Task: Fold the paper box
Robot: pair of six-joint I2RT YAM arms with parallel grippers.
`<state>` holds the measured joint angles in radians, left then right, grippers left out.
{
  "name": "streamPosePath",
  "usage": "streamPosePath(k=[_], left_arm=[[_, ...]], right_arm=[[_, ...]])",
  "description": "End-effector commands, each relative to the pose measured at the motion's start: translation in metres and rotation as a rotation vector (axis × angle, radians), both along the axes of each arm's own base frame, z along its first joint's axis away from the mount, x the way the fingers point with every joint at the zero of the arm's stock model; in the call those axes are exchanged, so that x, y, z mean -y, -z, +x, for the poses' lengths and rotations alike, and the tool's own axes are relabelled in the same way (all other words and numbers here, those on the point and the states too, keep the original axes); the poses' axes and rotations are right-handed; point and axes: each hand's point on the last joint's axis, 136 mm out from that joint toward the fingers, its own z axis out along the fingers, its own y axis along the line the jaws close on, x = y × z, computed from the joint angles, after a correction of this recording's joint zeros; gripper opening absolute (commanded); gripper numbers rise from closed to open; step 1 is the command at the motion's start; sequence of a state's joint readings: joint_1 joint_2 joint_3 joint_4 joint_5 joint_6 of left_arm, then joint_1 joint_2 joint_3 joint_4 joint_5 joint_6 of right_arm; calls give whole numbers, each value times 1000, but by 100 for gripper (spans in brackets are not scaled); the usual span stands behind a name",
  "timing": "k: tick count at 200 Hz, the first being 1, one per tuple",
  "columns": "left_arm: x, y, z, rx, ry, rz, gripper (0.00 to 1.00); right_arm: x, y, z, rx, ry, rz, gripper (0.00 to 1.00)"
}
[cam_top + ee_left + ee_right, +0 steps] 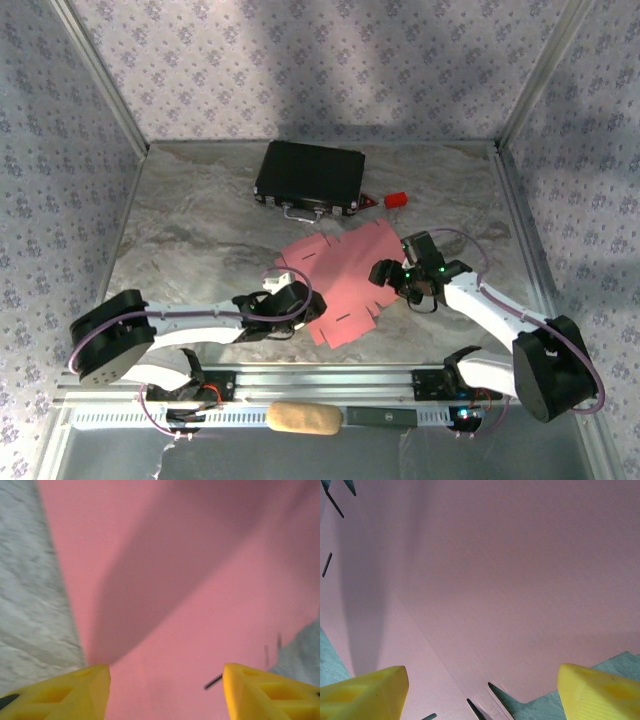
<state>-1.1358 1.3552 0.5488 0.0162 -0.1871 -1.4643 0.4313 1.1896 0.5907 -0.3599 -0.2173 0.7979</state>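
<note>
just behind paper box (pixel 340 270): black case (pixel 308 175), red block (pixel 397 200); left gripper (pixel 166 669), right gripper (pixel 482 668) spread

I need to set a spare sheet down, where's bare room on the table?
Bare marble-look tabletop lies left of the black hard case, and right of the small red block toward the far right corner. The middle is crowded: the pink die-cut card sheet with the left tool and right tool over it.
</note>
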Motion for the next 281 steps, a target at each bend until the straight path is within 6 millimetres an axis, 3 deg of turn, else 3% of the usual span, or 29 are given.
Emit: streamPosePath(k=[1,47,143,205,242,281], left_arm=[[3,-16,3,8,-49,-51,58],[-13,-11,-1,-10,-81,2,59],[-8,10,-3,-55,-84,38,61],[8,12,0,-44,-58,-6,60],[25,5,3,-25,-35,-41,59],[31,-6,2,2,-28,-48,57]], right_arm=[[6,8,-3,-20,16,-18,80],[6,9,1,-26,15,-27,79],[7,12,4,-37,12,-27,79],[5,19,3,-57,5,-17,79],[3,21,3,-64,0,-12,79],[3,24,1,-79,-5,-9,79]])
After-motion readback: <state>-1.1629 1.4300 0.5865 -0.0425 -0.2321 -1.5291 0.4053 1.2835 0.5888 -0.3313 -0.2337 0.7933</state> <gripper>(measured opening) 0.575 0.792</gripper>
